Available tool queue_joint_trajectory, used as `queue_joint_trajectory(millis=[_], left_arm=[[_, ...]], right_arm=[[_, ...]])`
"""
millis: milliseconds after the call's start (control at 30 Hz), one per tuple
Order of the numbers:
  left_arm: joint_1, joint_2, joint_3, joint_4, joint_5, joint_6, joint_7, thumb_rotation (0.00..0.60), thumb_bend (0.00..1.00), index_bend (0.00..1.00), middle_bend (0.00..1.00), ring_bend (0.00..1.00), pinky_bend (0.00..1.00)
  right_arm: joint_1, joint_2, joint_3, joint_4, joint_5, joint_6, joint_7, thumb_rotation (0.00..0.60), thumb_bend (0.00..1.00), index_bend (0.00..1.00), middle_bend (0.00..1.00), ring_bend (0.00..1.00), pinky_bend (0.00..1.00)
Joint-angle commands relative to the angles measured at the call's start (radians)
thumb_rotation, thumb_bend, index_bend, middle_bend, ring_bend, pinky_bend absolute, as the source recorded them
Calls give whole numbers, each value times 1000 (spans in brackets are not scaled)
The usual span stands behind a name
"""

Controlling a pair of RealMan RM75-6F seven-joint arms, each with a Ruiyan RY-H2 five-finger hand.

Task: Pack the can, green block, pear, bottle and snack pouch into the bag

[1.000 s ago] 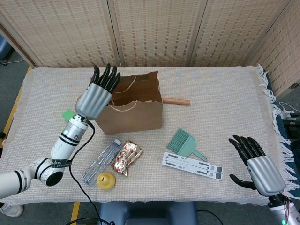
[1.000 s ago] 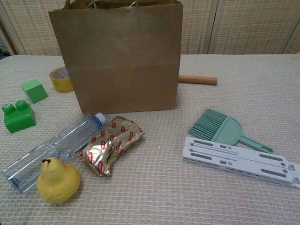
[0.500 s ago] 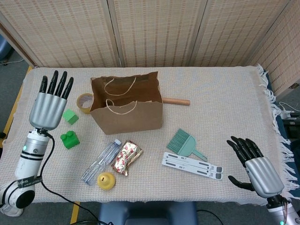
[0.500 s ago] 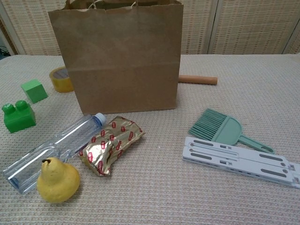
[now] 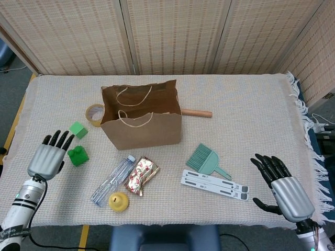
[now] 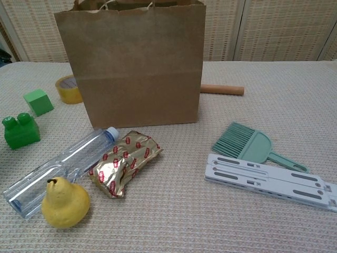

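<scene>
Packing has room to proceed because the bag (image 5: 141, 121) stands upright on the table (image 5: 251, 104) with its mouth wide open, its handles flopped inward. The can shows in neither view (it may sit inside the bag, but that cannot be told). Four task things wait outside. Bottle (image 5: 112, 180), snack pouch (image 5: 142, 176) and pear (image 5: 119, 201) lie clustered just in front of the bag, the pear touching the bottle's base end and the pouch lying against its side, all within easy reach of either arm.

The left hand (image 5: 48, 157) hangs low at the table's left edge, fingers spread and holding nothing, just beside the green block (image 5: 78, 155); this placement suggests the block is the next thing to be gripped. A smaller green cube (image 5: 78, 129) sits a little behind, apart from it. The right hand (image 5: 280, 183) hovers spread and empty at the near right corner, well apart from the task things, likely parked out of the way.

Tape roll (image 5: 95, 115), wooden stick (image 5: 196, 112), brush (image 5: 208, 160) and a pale flat stand (image 5: 214, 184) appear to be distractors.
</scene>
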Motion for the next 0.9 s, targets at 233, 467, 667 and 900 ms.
queue_joint_trajectory(millis=[233,467,667,900], left_arm=[[-65,-63,31,46,-88,-204,-31,600,362,0,0,0,149],[-108,-118,4,82,-144,-219,-9,600,352,0,0,0,106],[-169,-156,-12,116,-272,-250,56,600,348,0,0,0,70],[-266,-199,-22,148,-554,-237,176,600,338,0,0,0,44]], right_arm=[[4,1,1,1,7,-5,7,600,97,0,0,0,0],[12,5,3,4,23,-21,21,600,97,0,0,0,0],[14,8,5,2,26,-20,28,600,97,0,0,0,0],[16,12,4,2,28,-25,33,600,98,0,0,0,0]])
